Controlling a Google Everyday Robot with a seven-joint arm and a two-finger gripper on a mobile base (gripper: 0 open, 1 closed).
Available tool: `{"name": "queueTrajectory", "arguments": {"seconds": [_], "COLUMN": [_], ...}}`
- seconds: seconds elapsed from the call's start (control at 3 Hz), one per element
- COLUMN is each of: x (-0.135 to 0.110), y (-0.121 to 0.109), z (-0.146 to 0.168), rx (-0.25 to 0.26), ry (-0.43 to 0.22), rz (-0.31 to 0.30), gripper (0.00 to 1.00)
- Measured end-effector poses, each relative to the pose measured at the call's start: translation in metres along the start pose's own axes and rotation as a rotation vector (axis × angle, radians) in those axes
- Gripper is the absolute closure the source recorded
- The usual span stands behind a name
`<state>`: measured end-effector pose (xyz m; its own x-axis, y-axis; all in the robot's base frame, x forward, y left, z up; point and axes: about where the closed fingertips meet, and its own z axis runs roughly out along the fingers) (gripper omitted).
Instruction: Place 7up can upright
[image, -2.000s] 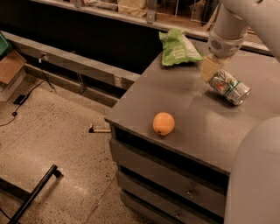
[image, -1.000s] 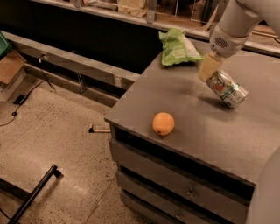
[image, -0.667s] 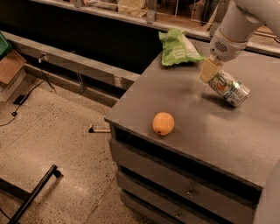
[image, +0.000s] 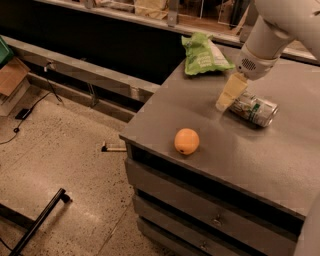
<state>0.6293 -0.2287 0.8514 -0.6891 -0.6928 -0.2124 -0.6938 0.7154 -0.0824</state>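
Note:
The 7up can (image: 254, 109) lies on its side on the grey cabinet top (image: 210, 135), silver with green-and-white print, its top end pointing right. My gripper (image: 230, 93) hangs from the white arm (image: 265, 40) and comes down at the can's left end, touching or nearly touching it. Only its pale yellow tip shows against the can. An orange fruit (image: 186, 141) sits near the front left edge of the top, apart from the can.
A green snack bag (image: 202, 55) lies at the back left of the cabinet top. Drawers (image: 215, 220) face front below the top. The floor to the left holds a cardboard box (image: 12, 75), cables and a black bar (image: 40, 220).
My gripper has moved a little left, to the can's left end. The can has shifted slightly toward the front. The orange and the bag have not moved.

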Motion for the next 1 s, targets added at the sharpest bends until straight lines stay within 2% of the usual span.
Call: {"name": "queueTrajectory", "arguments": {"seconds": [0.33, 1.0], "x": [0.007, 0.029], "y": [-0.004, -0.002], "z": [0.003, 0.004], "rx": [0.008, 0.046], "ry": [0.014, 0.078], "rz": [0.005, -0.031], "gripper": [0.0, 0.44]}}
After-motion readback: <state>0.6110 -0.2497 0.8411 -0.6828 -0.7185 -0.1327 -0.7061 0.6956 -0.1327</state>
